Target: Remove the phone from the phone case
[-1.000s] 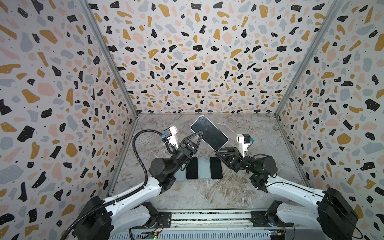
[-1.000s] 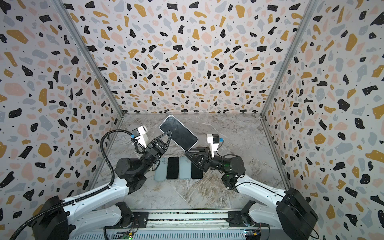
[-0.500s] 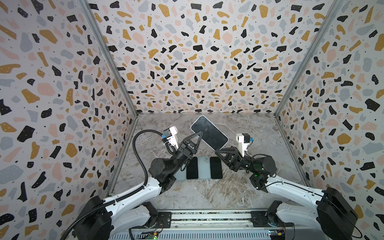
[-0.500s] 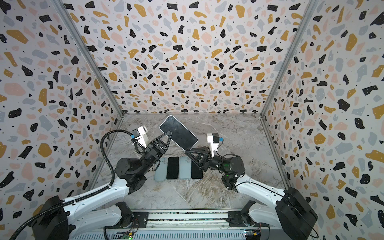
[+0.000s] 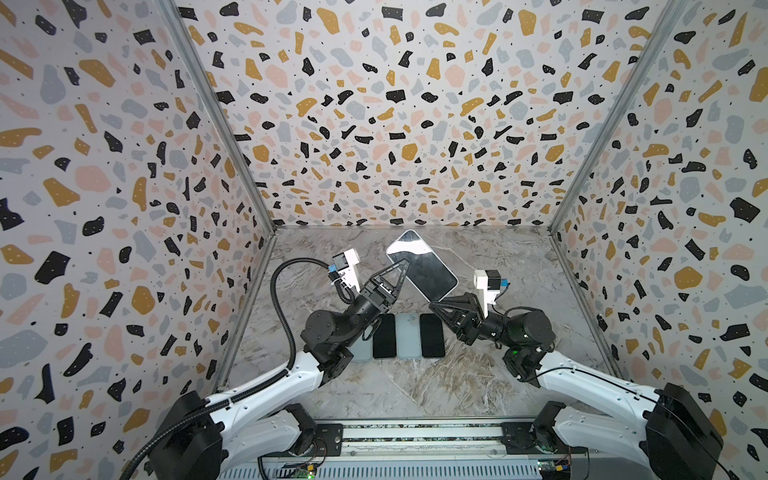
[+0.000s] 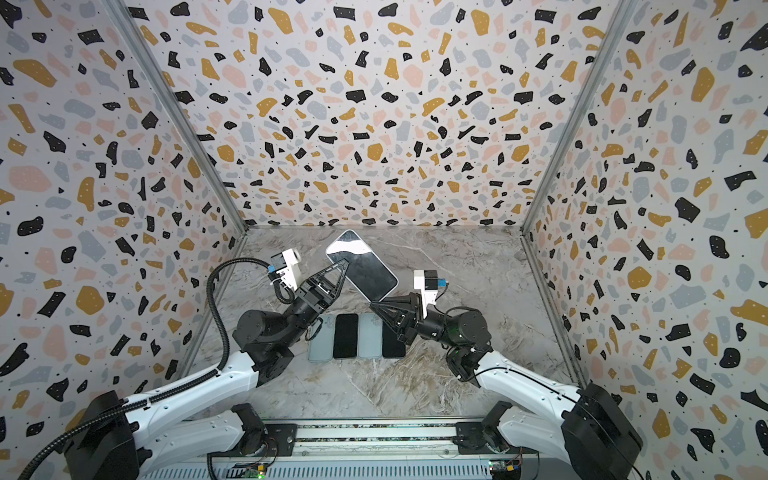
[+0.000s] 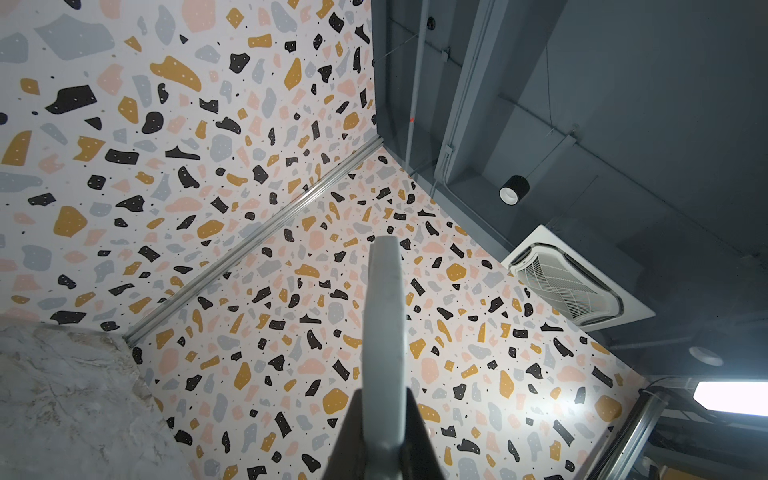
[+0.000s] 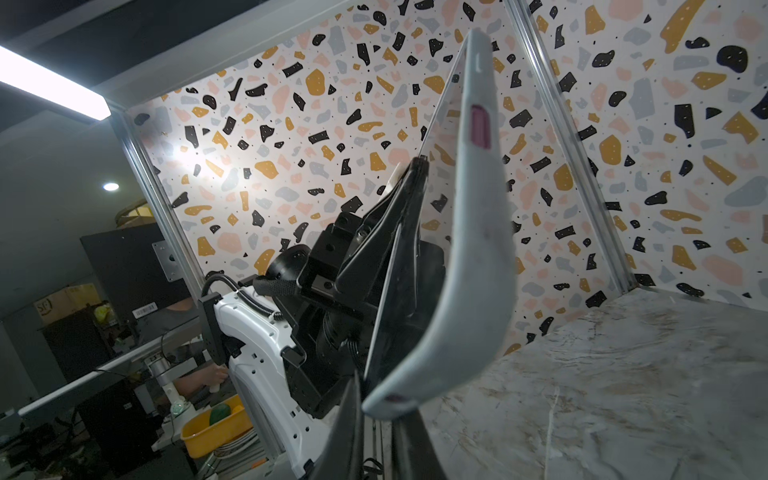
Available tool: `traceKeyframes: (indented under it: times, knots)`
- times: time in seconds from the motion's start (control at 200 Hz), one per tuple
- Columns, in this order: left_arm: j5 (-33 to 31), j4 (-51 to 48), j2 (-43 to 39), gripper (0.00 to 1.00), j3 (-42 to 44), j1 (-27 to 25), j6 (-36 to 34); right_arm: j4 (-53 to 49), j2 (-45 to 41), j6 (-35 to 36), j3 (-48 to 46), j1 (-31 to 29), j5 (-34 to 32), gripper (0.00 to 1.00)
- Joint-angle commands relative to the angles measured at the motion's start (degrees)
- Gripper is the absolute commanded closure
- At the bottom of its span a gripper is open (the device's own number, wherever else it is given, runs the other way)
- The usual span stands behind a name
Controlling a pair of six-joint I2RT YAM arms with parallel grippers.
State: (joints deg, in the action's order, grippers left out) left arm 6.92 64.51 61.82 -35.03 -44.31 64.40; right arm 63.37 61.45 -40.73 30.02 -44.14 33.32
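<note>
The phone [image 5: 422, 266] [image 6: 361, 266] is held up in the air over the far half of the marble table [image 5: 415, 386], roughly midway between its left and right edges. It is tilted, with its dark glossy screen facing up toward the top views.

The left gripper [image 5: 401, 270] [image 6: 343, 268] is clamped on 1 long side of the phone. In the left wrist view, the grey rim of the phone case [image 7: 384, 332] runs up between the 2 dark fingers [image 7: 353, 432].

The right gripper [image 5: 434, 305] [image 6: 374, 305] is closed on the lower corner of the phone case. In the right wrist view the grey phone case [image 8: 469, 249] bows away from the dark body of the phone [image 8: 399, 299] at that end. The case's far end looks closer to the phone, but whether it is seated there cannot be told. The left gripper [image 8: 417, 166] presses on the screen side.

Below the 2 grippers, near the middle of the table, 4 flat items lie side by side in a row:
- 2 grey cases [image 5: 408, 336] [image 6: 321, 338]
- 2 black phones [image 5: 383, 336] [image 5: 432, 336]

The leftmost grey case is partly hidden by the left arm in a top view.
</note>
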Motion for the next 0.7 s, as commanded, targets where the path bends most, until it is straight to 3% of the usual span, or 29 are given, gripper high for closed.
traceKeyframes:
  times: [0.0,0.165,0.696]
  knots:
    - [3.1,1.5,0.0,1.00,-3.2,-0.9,3.1,-13.1,-0.8,11.4,3.7,0.1,-1.9,1.00]
    - [4.2,0.5,0.4,1.00,-3.8,-1.0,4.3,-16.1,-2.2,14.3,3.9,1.6,-3.0,1.00]
    - [7.8,-1.0,3.1,1.00,-5.3,-1.8,7.5,-29.7,-5.1,25.0,6.6,1.8,-16.6,1.00]
